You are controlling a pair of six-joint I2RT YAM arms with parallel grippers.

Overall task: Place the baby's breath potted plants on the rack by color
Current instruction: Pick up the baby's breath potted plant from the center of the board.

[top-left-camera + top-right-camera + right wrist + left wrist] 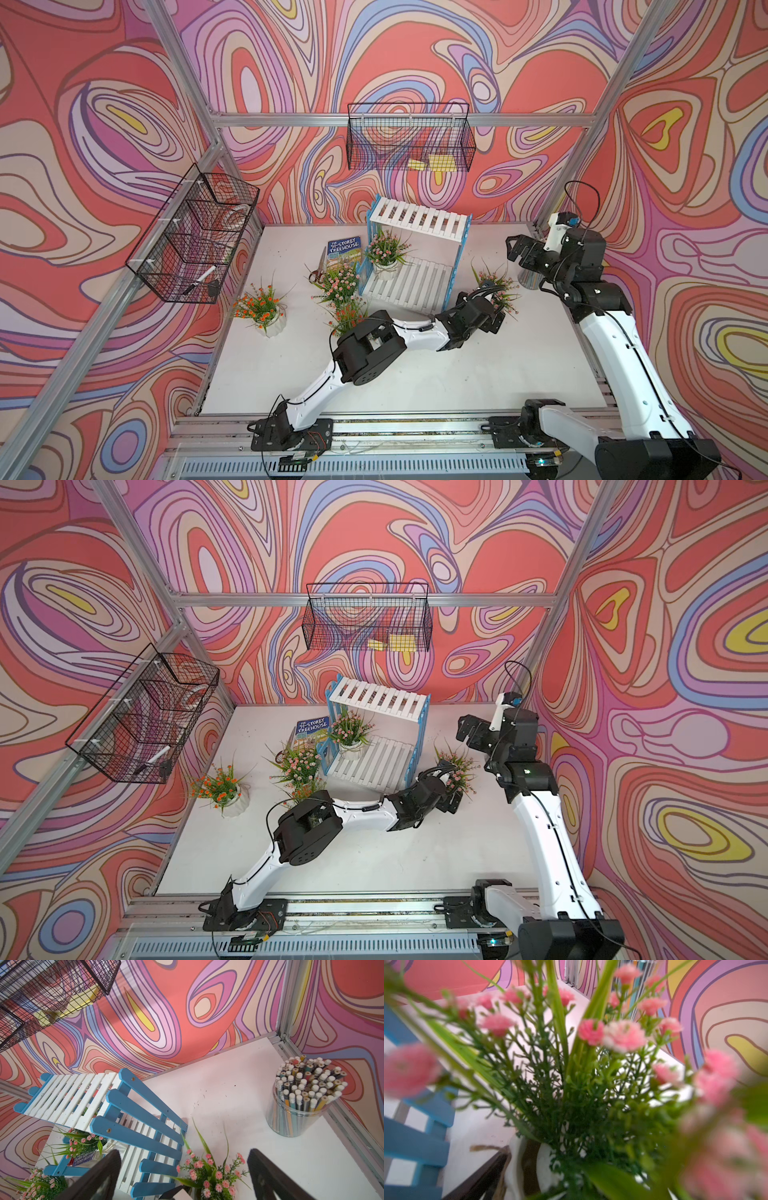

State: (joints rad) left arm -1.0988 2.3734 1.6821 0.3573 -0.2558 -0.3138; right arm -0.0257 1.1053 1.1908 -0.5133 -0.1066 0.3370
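The left gripper (496,318) is sitting low at the right end of the rack (419,220), its arm stretching across the table (415,374). We are reading its jaws as spread wide around the base of the first pink plant (494,286). In the left wrist view one dark finger (481,1176) is lying just beside this plant's white pot (548,1165). The opposite finger is hiding behind blurred foliage, so we cannot tell whether either one is touching the pot. The pot seems to be resting on the table, just beside the rack's blue side frame (415,1142). The right gripper (184,1153) is hanging well above the table toward the back right corner, jaws wide apart and gripping nothing, near a clear jar of pencils (301,1101). Working outward, we are logging the second pink plant (386,249) standing upright at the left end of the rack's lower shelf. The third pink plant (338,282) is standing on the table just left of the rack. The near orange plant (347,313) is standing directly in front of it, partly covered by the left arm's elbow. The far orange plant (262,307) is standing well apart, toward the table's left edge. A book (343,251) and scissors (318,270) are lying behind the third pink plant, beside the rack. Two black wire baskets are hanging on the walls, a side basket (195,237) and a back basket (409,137).
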